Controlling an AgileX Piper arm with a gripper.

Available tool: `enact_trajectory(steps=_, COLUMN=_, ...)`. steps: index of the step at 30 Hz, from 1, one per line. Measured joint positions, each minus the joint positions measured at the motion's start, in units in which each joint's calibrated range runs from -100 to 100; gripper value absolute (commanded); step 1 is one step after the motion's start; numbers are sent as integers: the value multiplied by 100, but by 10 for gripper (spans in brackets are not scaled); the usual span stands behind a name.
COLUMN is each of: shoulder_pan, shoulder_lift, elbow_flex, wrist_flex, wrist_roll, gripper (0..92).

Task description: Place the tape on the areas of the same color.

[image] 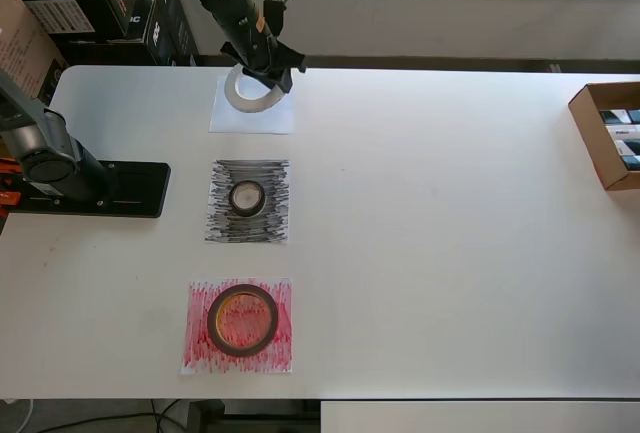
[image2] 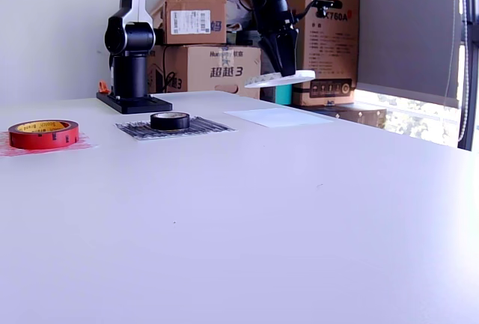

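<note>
White tape hangs tilted in your gripper, jaws closed on its rim, above the white sheet. You have two rolls and three sheets on the white table: black tape on the black sheet, red tape on the red sheet. Only the exterior view shows you the gap under the roll; both views show stacked boxes.

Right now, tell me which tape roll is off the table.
The white roll: the hand holds it tilted above the white sheet. The black roll and red roll rest on their sheets.

Claw clamped, raised, pointing down
</note>
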Motion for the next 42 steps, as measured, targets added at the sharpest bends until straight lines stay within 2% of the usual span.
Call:
enact_trajectory(steps=6, shoulder_pan=147, shoulder_lift=0, elbow_flex=254, wrist_flex=-113, wrist_roll=-676, gripper=1)
enact_trajectory(steps=11, shoulder_pan=147, shoulder_lift=47, elbow_flex=259, wrist_flex=-125, wrist_roll=-931, gripper=1)
enact_trajectory(steps=42, shoulder_pan=146, shoulder_lift=759, elbow_flex=-83, wrist_flex=-131, wrist_roll=-863, gripper=1)
